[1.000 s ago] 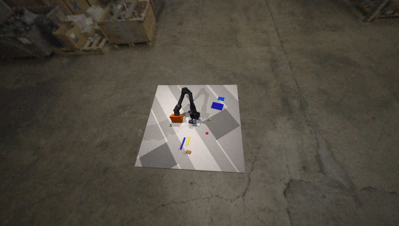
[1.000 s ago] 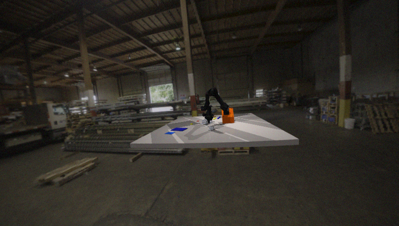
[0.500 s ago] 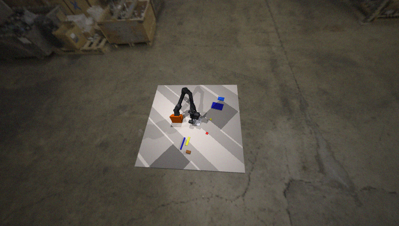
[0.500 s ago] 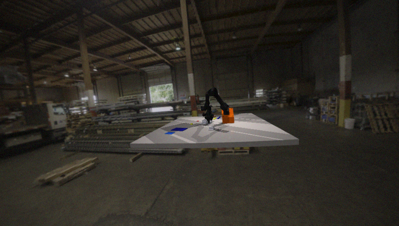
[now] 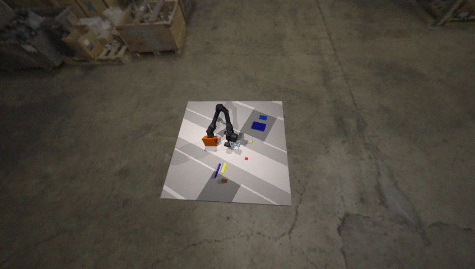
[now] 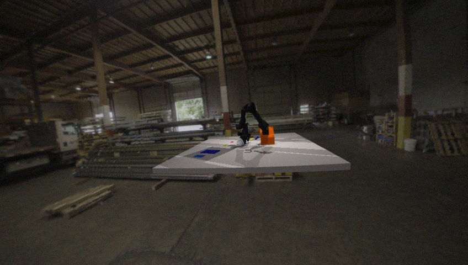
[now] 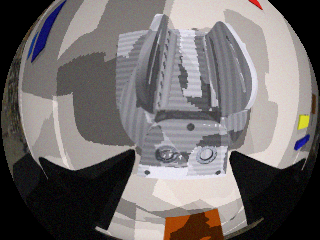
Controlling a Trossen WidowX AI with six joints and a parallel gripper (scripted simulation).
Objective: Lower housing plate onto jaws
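Note:
My gripper [image 7: 185, 157] [image 5: 230, 140] is open, its black fingers standing apart on either side of the near end of the grey jaw assembly [image 5: 235, 145] [image 6: 240, 142]. Nothing is held between them. In the wrist view the left jaw [image 7: 150, 75] and right jaw [image 7: 242, 75] are tall, curved and apart, pointing away from the fingers. A grey plate [image 7: 186, 141], seemingly the housing plate, lies across their near ends, with two round ringed features and a dark hole. Its underside and the stubs are hidden; I cannot tell whether it is fully level.
The orange arm base [image 5: 209, 141] [image 6: 267, 136] [image 7: 194, 225] stands near the assembly. A small white piece [image 6: 248, 150] lies apart. Blue rectangles [image 5: 258, 126] [image 5: 263, 117], a yellow cube [image 5: 251, 142], a red cube [image 5: 246, 158], yellow [image 5: 223, 167] and blue [image 5: 217, 170] bars and a brown block [image 5: 224, 180] lie around.

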